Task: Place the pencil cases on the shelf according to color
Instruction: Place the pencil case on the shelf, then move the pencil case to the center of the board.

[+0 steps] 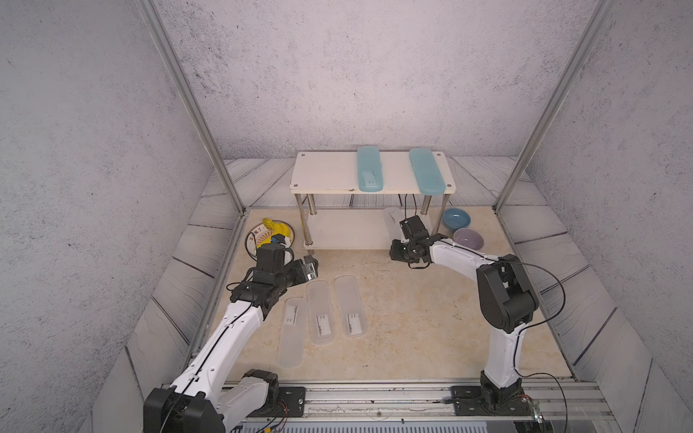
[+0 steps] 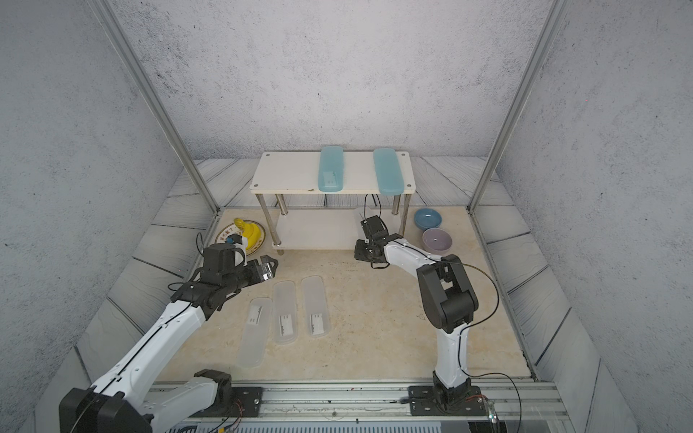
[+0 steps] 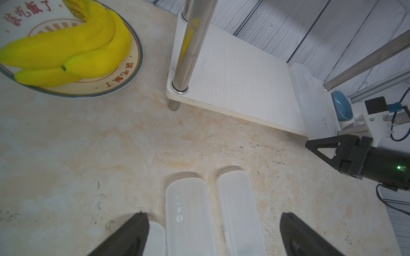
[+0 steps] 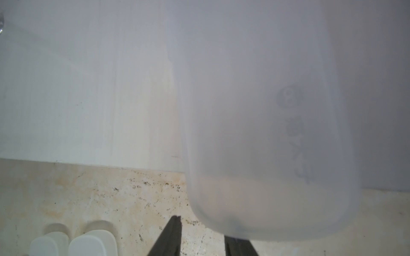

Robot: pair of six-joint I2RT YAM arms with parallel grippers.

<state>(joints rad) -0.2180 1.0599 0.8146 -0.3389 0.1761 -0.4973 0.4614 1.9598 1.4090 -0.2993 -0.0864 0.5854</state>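
Two teal pencil cases point(image 1: 369, 168) point(image 1: 427, 170) lie across the top board of the shelf point(image 1: 322, 172). A frosted pencil case point(image 1: 392, 219) lies on the lower board, and its near end overhangs the front edge point(image 4: 266, 155). My right gripper point(image 1: 393, 254) point(image 4: 204, 228) is at that end with its jaws apart. Bare floor shows between the jaws, and the case's rim covers one fingertip. Three frosted pencil cases point(image 1: 292, 331) point(image 1: 320, 313) point(image 1: 350, 307) lie side by side on the floor. Over their far ends my left gripper point(image 1: 311, 268) point(image 3: 214, 215) hovers open.
A plate with yellow bananas point(image 1: 270, 234) sits left of the shelf. Right of the shelf are a blue bowl point(image 1: 456, 218) and a lilac bowl point(image 1: 468, 238), beside the right arm. Chrome legs point(image 3: 190, 44) stand at the shelf's corners. Walls close in on three sides.
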